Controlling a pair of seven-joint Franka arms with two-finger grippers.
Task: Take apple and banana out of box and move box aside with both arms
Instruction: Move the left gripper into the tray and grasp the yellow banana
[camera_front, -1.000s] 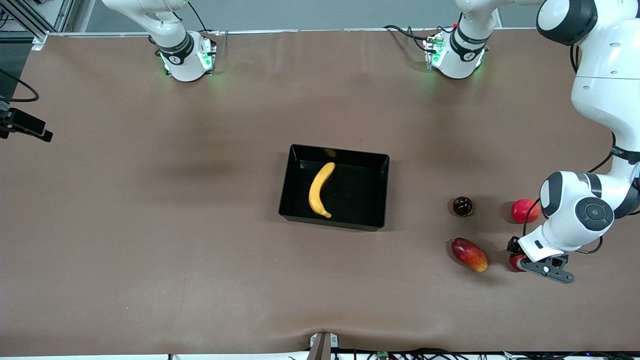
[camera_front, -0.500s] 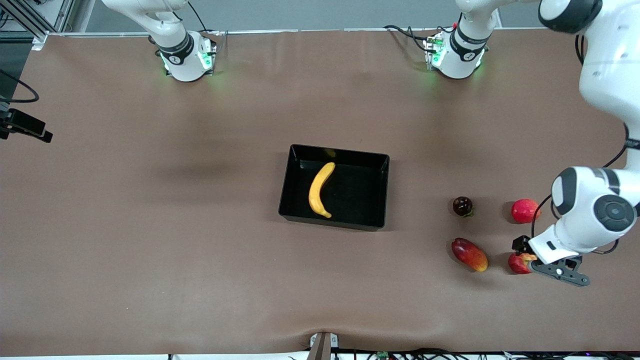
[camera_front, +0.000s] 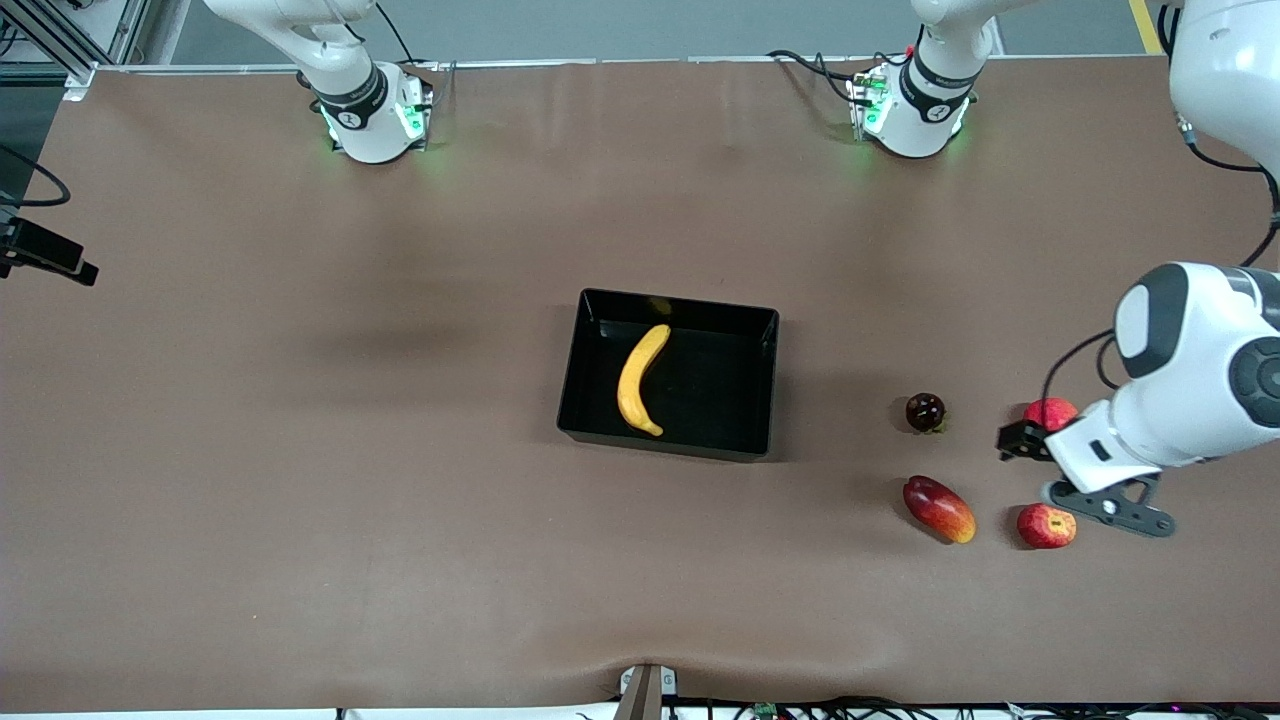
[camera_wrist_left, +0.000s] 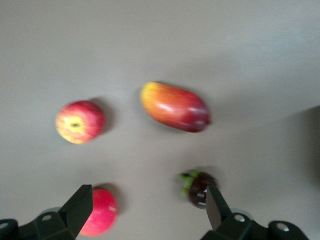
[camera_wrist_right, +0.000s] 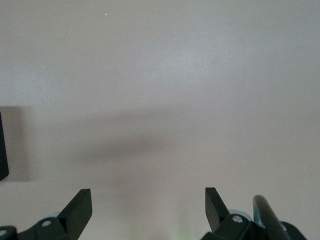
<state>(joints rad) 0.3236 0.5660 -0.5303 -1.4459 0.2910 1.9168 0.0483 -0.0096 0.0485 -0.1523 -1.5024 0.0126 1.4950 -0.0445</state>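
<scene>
Evidently, the apple has just been released onto the counter by the now-spread left tool, the right tool is spread, and the banana remains in the box.

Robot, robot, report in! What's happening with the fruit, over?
Left gripper jaws open, empty, above the fruit cluster. Right gripper jaws open, waiting over bare table. Streaky red apple out on table; long yellow banana inside black plastic box. Nothing blocking.
</scene>
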